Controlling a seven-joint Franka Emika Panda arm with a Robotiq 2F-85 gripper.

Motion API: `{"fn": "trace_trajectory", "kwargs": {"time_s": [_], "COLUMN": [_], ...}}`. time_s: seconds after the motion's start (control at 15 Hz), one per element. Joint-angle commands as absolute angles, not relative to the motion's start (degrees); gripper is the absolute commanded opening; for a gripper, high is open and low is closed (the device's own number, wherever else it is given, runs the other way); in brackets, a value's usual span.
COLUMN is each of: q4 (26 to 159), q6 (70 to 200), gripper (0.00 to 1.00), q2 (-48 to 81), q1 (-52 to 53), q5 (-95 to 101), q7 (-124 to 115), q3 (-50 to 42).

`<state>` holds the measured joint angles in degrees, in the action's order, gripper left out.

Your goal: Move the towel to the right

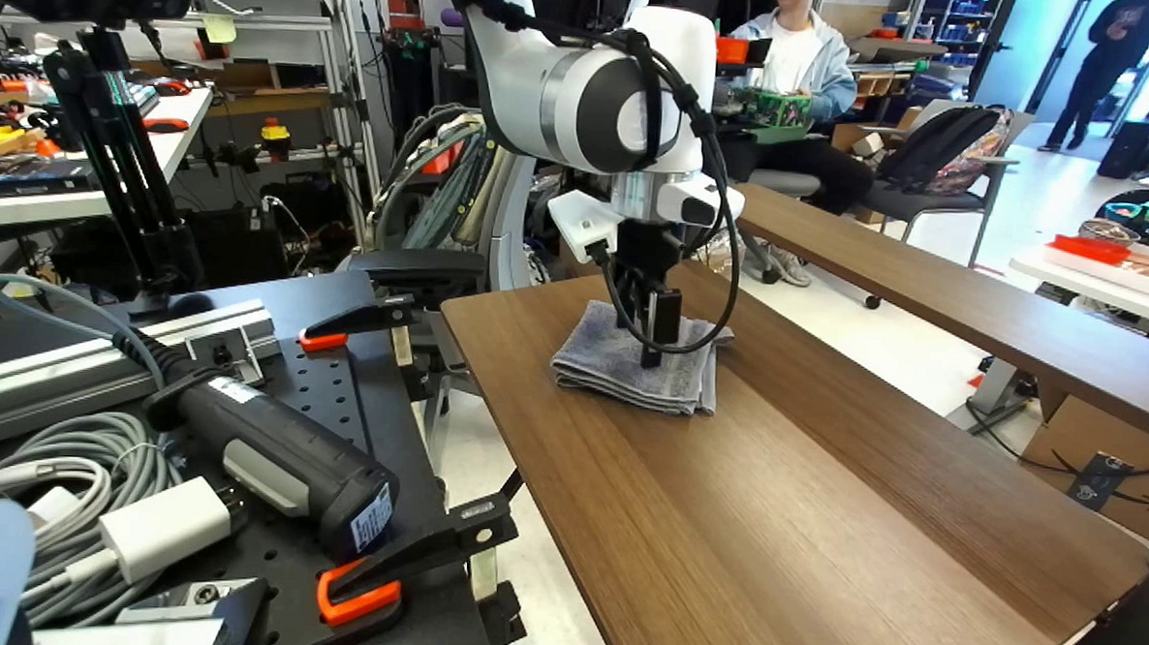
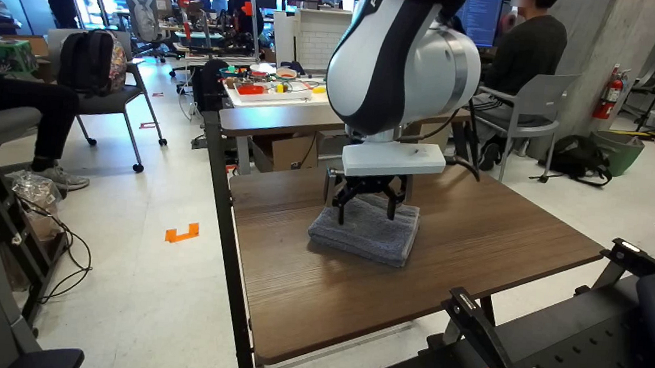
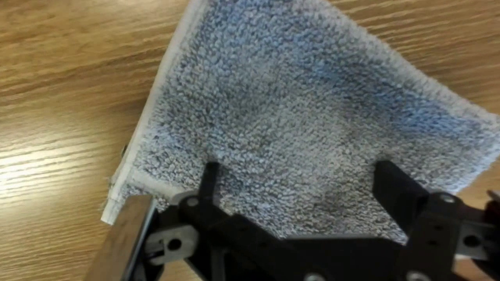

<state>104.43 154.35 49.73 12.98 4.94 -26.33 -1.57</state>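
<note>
The towel (image 1: 597,360) is a grey folded cloth lying in several layers on the wooden table. It also shows in an exterior view (image 2: 379,239) and fills much of the wrist view (image 3: 289,89). My gripper (image 1: 638,341) points straight down over the towel. Its fingers stand wide apart, as an exterior view (image 2: 365,218) and the wrist view (image 3: 299,166) show. The fingertips are at the towel's top surface and seem to touch it. Only flat cloth lies between them, with no pinched fold. The far part of the towel is partly hidden behind the fingers.
The brown wooden table (image 1: 770,506) bears the towel near one end. A black perforated bench (image 1: 329,399) with orange-handled clamps (image 1: 359,599), cables and a handheld tool (image 1: 278,455) stands beside it. Another wooden table (image 1: 935,290) stands across a gap. People sit nearby.
</note>
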Motion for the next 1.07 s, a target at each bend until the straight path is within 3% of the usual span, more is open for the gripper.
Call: {"fn": "trace_trajectory", "kwargs": {"time_s": [0.0, 1.0], "q4": [100.8, 95.1], "q6": [152.3, 148.2], "gripper": [1.0, 1.0], "q2": [52.4, 56.2], "q1": [13.9, 7.6], "q5": [3.1, 1.2], "q7": [-24.9, -25.8], "q3": [-3.6, -9.7]}}
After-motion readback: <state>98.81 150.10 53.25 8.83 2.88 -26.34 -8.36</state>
